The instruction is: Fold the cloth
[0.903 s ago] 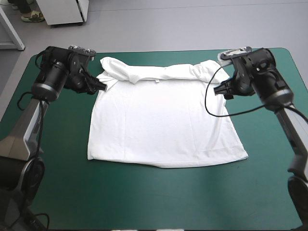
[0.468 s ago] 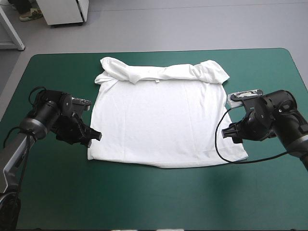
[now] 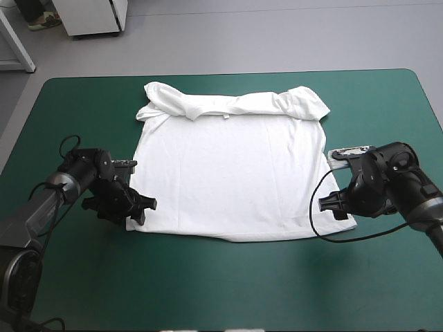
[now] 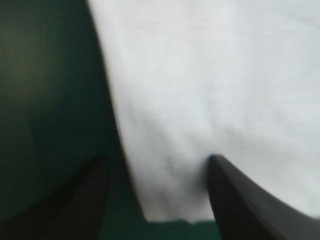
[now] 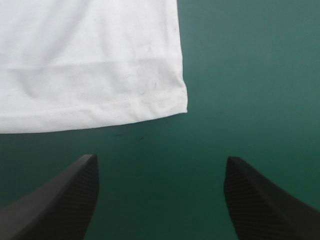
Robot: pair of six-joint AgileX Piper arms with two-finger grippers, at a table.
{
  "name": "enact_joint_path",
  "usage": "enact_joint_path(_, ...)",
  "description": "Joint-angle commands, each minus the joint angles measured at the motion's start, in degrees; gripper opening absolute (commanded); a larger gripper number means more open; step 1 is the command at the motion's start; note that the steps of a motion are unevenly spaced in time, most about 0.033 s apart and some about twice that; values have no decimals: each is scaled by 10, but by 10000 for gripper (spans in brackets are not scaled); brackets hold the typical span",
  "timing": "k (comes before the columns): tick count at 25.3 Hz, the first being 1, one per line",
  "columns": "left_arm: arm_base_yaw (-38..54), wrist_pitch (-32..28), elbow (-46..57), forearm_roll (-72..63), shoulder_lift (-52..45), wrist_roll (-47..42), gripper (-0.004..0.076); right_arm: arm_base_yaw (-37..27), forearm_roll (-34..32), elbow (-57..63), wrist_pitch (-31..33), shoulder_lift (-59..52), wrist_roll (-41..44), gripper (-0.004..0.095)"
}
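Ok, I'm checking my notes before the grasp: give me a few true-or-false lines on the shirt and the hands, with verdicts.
The T-shirt lies spread flat. True.
The left hand is shut. False: it is open, astride the shirt's near corner.
The right hand grips the hem. False: it is open, the corner just ahead, untouched.
Both hands are at the shirt's near corners. True.

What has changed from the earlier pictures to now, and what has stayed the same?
Both arms moved along the T-shirt from its far corners to its near hem. The left gripper now stands open around the left hem corner; the right gripper, open, has the right corner just ahead of it. Neither holds the cloth. The T-shirt stayed flat on the teal-green cover.
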Motion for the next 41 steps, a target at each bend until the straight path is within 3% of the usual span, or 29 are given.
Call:
enact_joint_path(1, -3, -48, 25, -30, -20, -19, 424, -3, -13, -3, -24, -17, 23, 656)
enact_joint_path(3, -4, -66, 39, -47, -20, -20, 393, -3, -15, 4, -41, -12, 33, 656)
enact_joint_path(6, -15, -70, 44, -59, -20, -20, 281, -3, -18, 9, -51, 6, 35, 656)
enact_joint_path(10, -50, -68, 45, -53, -20, -11, -11, -3, -20, 15, -79, 56, 29, 656)
enact_joint_path(16, -62, -55, 45, -30, -24, -14, -9, -19, -38, 15, -101, 145, 24, 656)
enact_joint_path(19, -62, -54, 45, -31, -34, -14, -9, -67, 34, 15, -120, 179, -40, 655)
enact_joint_path(21, -62, -58, 44, -31, -38, -14, -9, -73, 82, 16, -120, 184, -79, 602)
enact_joint_path(23, -62, -59, 44, -32, -43, -14, -9, -73, 134, 32, -133, 183, -108, 422)
enact_joint_path(24, -62, -66, 43, -32, -46, -14, -9, -73, 149, 48, -151, 183, -117, 279)
enact_joint_path(27, -62, -72, 40, -31, -51, -14, -9, -73, 150, 72, -180, 183, -125, -26)
enact_joint_path(34, -59, -48, -28, -8, -80, -14, -9, -73, 125, 32, -169, 113, -122, -19)
enact_joint_path(41, -59, 68, -228, -1, -95, -7, -9, -73, 122, -142, -96, 6, -104, -19)
